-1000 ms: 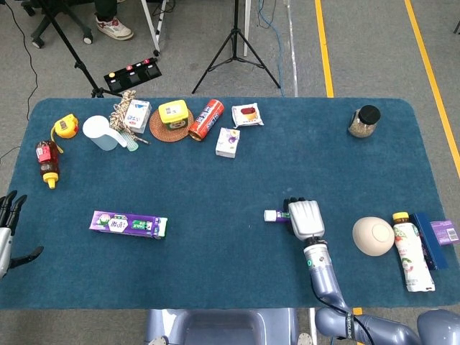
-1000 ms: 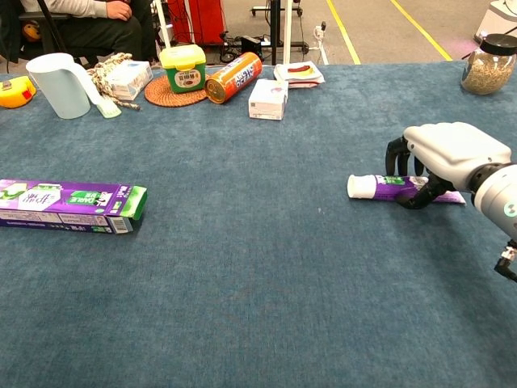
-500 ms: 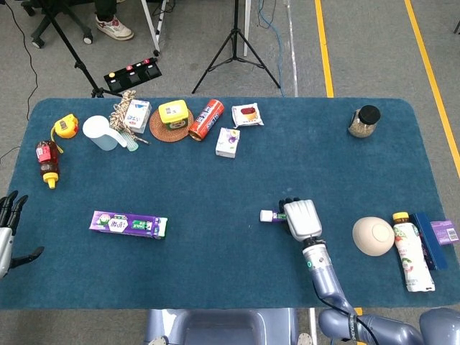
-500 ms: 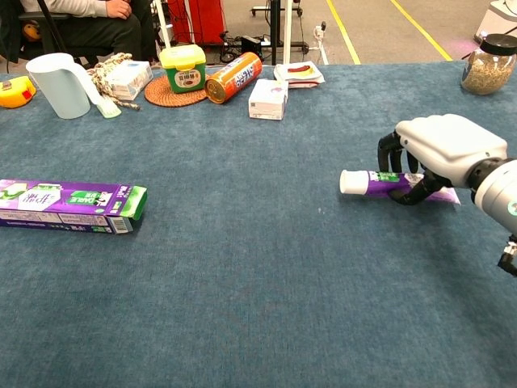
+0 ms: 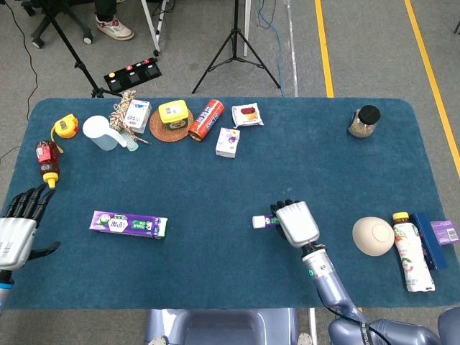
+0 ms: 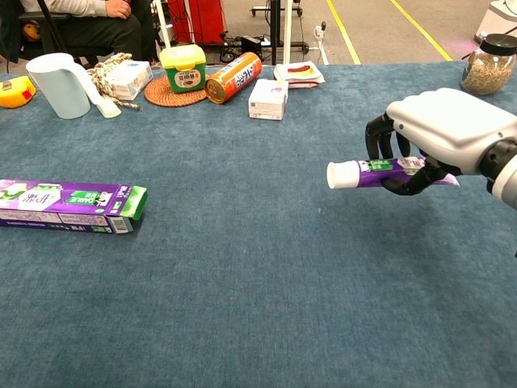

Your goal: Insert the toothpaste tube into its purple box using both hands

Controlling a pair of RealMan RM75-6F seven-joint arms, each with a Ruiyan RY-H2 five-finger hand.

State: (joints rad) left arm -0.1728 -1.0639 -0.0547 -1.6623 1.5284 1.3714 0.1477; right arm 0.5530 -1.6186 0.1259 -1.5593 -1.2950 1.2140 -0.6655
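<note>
My right hand [image 5: 297, 223] [image 6: 443, 136] grips the purple toothpaste tube [image 6: 380, 170] and holds it level above the cloth, its white cap [image 5: 259, 223] pointing left. The long purple box [image 5: 128, 224] [image 6: 71, 206] lies flat on the table far to the left, its green end turned toward the tube. At the table's left edge my left hand [image 5: 20, 226] hovers with fingers spread and nothing in it, well left of the box. The chest view does not show the left hand.
A blue cloth table [image 5: 215, 180] carries a white pitcher [image 5: 99, 132], a yellow tub [image 5: 173, 114], a red can [image 5: 206, 119] and small boxes along the back. A jar [image 5: 364, 121] stands back right; a bowl [image 5: 373, 236] and a bottle [image 5: 410, 250] sit near the right hand.
The right hand lifted the tube off the cloth and carried it leftward. The left hand moved further into view at the left edge, fingers spread.
</note>
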